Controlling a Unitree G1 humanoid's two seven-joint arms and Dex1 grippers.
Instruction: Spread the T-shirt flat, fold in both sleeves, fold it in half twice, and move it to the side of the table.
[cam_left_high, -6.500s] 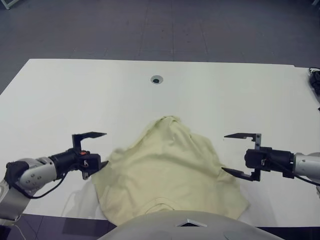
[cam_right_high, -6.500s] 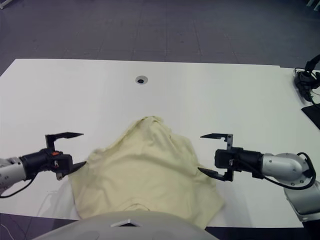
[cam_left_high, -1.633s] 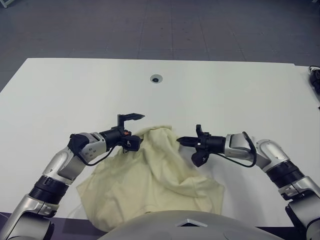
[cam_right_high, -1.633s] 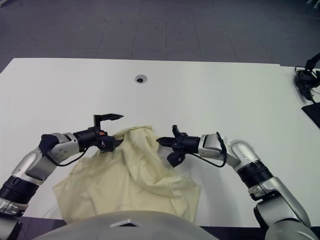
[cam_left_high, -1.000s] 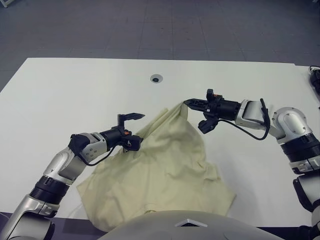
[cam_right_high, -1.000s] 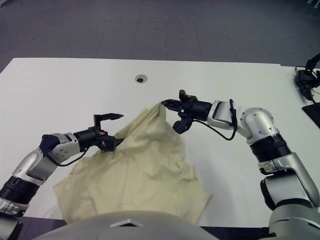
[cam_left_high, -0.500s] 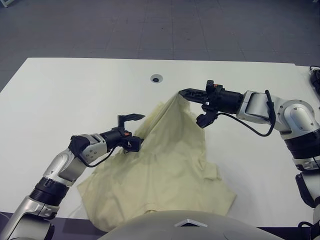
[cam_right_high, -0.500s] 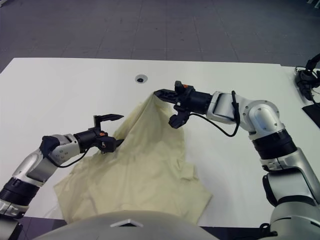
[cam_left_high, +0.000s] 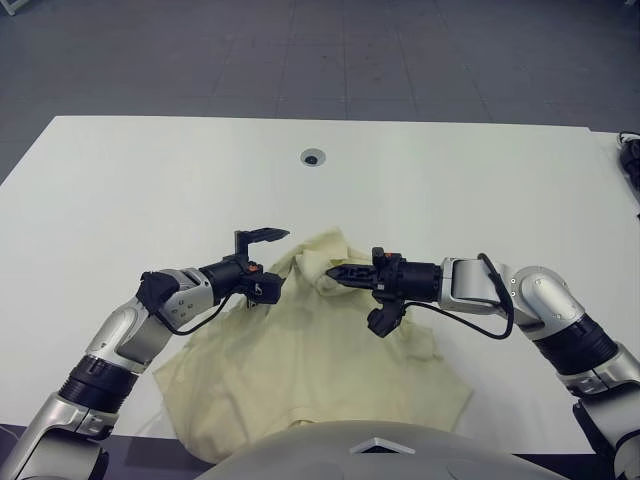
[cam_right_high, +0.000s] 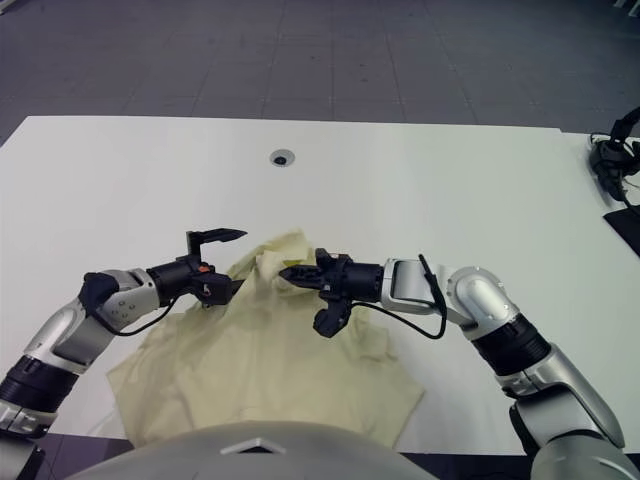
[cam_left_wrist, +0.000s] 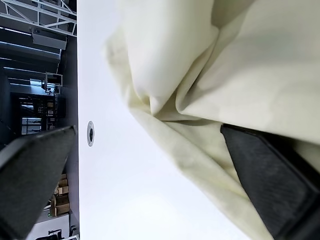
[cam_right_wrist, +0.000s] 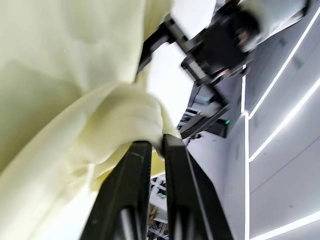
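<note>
On a white table (cam_left_high: 150, 170), a rumpled yellow T-shirt (cam_left_high: 310, 370) lies at the near edge, its length running toward a far cable hole (cam_left_high: 313, 157). The right gripper (cam_left_high: 332, 272) pinches its far fold; the left gripper (cam_left_high: 278, 262) gapes wide beside it.

The T-shirt (cam_left_high: 320, 350) is lying at the table's (cam_left_high: 120, 180) near edge. The left gripper (cam_left_high: 276, 261) is sitting at its left side, the right gripper (cam_left_high: 334, 272) at its far fold, and the table hole (cam_left_high: 314, 158) is lying behind.
</note>
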